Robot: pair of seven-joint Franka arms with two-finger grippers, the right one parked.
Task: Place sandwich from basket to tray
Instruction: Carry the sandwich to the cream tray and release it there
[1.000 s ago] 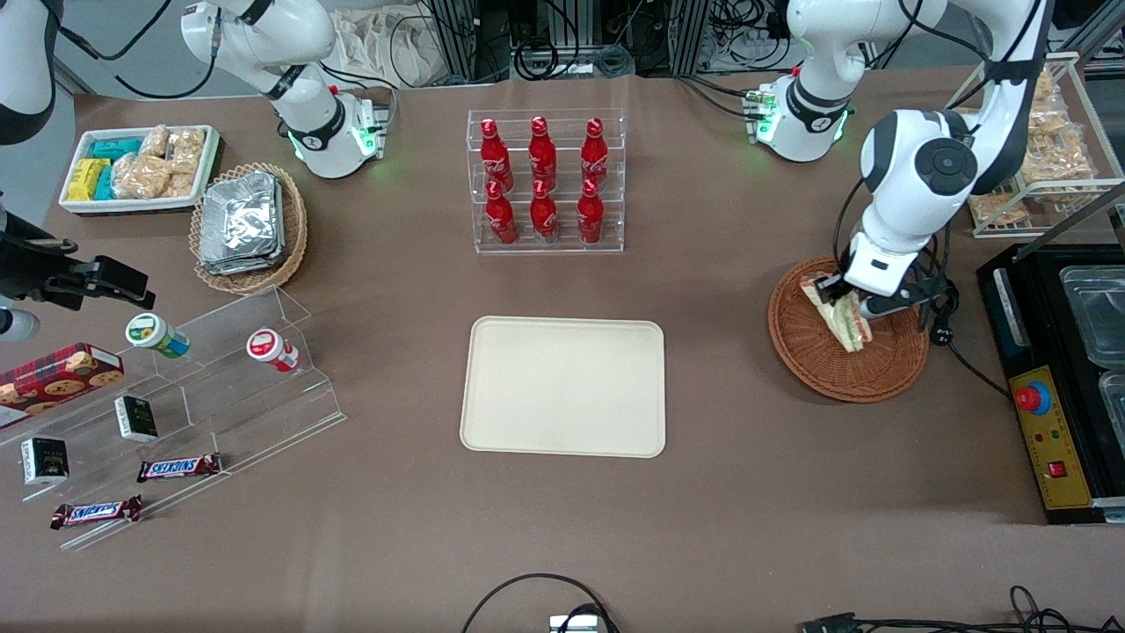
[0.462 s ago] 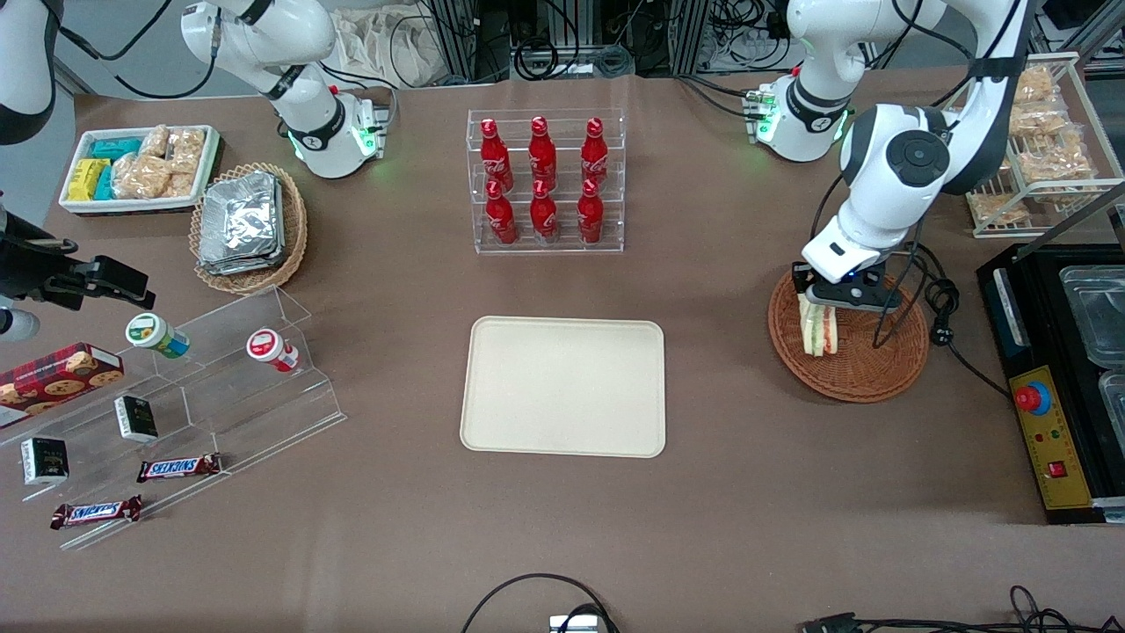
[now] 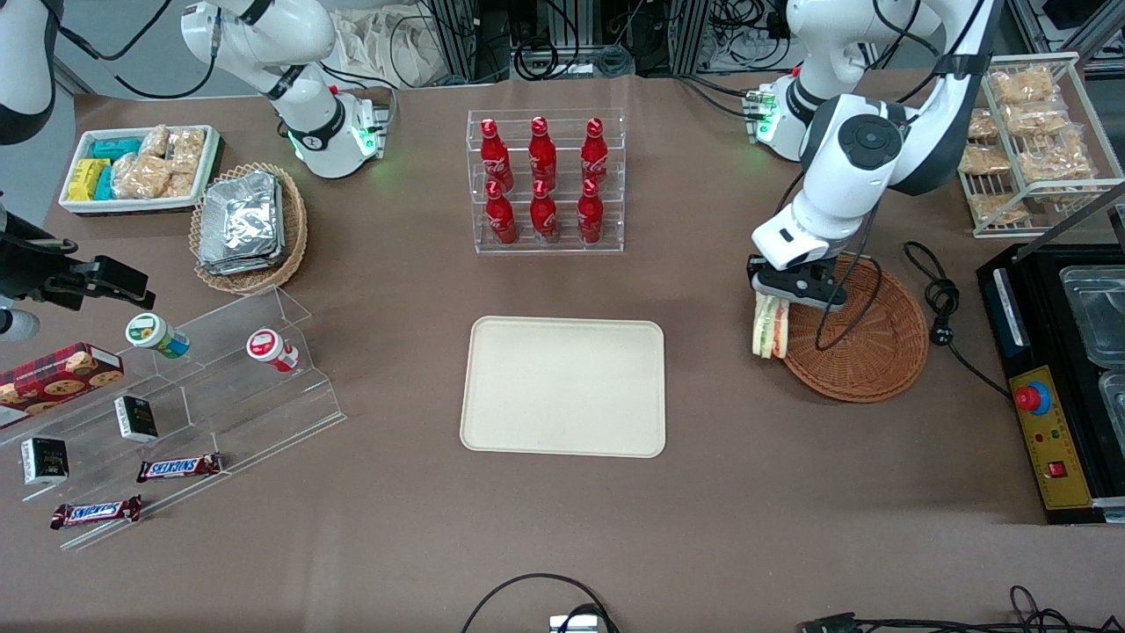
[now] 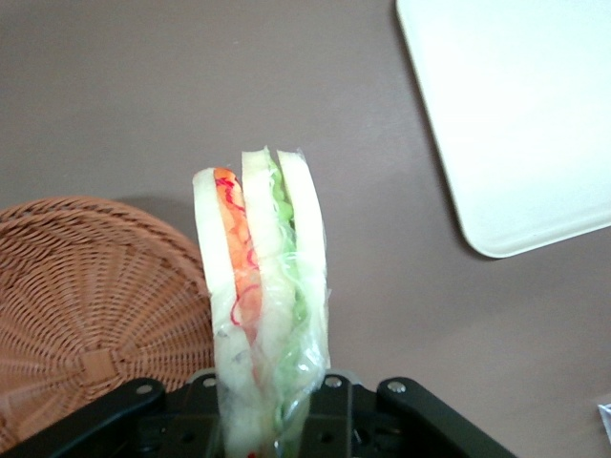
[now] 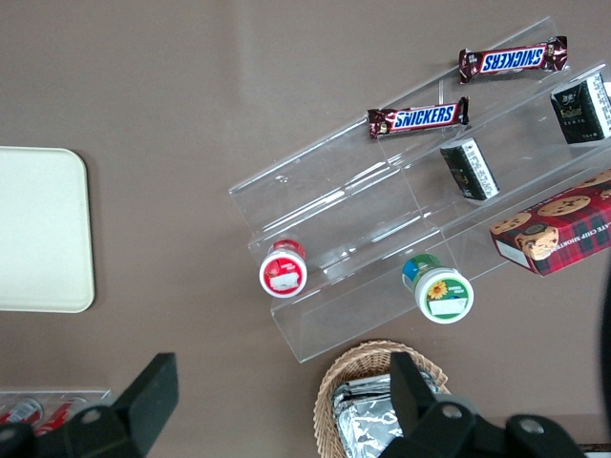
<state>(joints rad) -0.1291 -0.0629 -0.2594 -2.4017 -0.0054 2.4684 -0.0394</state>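
My left gripper (image 3: 773,303) is shut on the clear-wrapped sandwich (image 3: 770,327), which hangs point-down in the air over the rim of the reddish-brown wicker basket (image 3: 866,347), on the basket's edge nearest the tray. In the wrist view the sandwich (image 4: 263,286) shows pale bread with orange, red and green layers, clamped in the gripper (image 4: 272,420), with the basket (image 4: 86,305) below to one side and a corner of the tray (image 4: 516,124) ahead. The cream-beige tray (image 3: 563,386) lies flat at mid-table with nothing on it.
A clear rack of red bottles (image 3: 545,180) stands farther from the front camera than the tray. A black machine (image 3: 1050,378) and a wire rack of snack bags (image 3: 1028,141) sit at the working arm's end. Tan basket of foil packets (image 3: 249,227) and acrylic steps (image 3: 176,413) lie toward the parked arm's end.
The gripper has lifted the sandwich out of the basket's middle and carried it toward the tray, now over the basket's rim. The sandwich has swung to hang upright.
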